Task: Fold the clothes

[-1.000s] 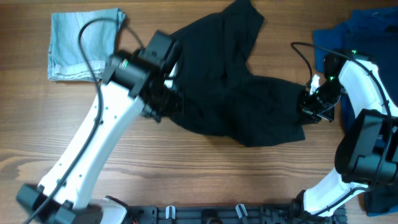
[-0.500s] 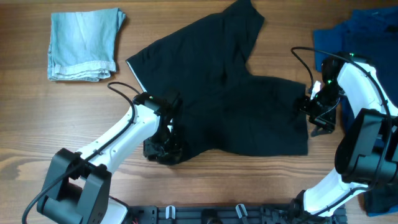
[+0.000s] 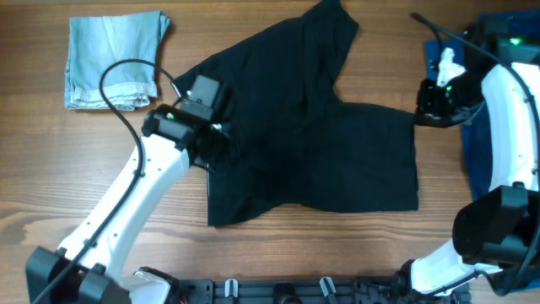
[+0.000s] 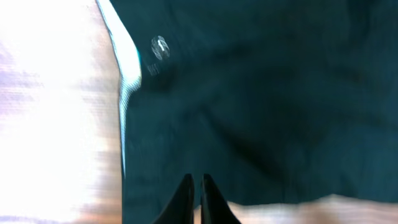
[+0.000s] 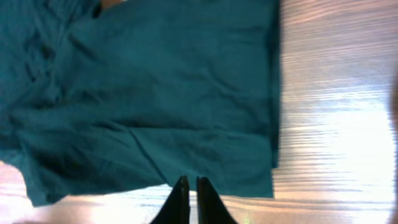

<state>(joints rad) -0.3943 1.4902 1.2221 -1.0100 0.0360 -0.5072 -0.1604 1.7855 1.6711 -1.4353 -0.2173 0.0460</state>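
The black shorts [image 3: 321, 135] lie spread flat across the middle of the table, one leg reaching up to the back and the other out to the right. My left gripper [image 3: 221, 145] hovers over their left edge, shut and holding nothing. In the left wrist view its tips [image 4: 194, 186] hang above the dark cloth [image 4: 267, 93], close to the grey-lined waistband [image 4: 126, 93] and a button [image 4: 160, 46]. Beside the right leg's edge, my right gripper [image 3: 420, 114] is also shut and empty. Seen from the right wrist, that gripper [image 5: 188, 186] sits just off the hem of the shorts [image 5: 155, 81].
A folded pale-blue denim piece [image 3: 114, 61] lies at the back left. A heap of dark-blue cloth [image 3: 498, 42] fills the back right corner behind the right arm. Bare wooden table [image 3: 337, 245] shows in front of the shorts.
The shorts went from bunched to spread flat. My left gripper stayed shut and is now lower over the shorts. My right gripper stayed shut and rose back-right.
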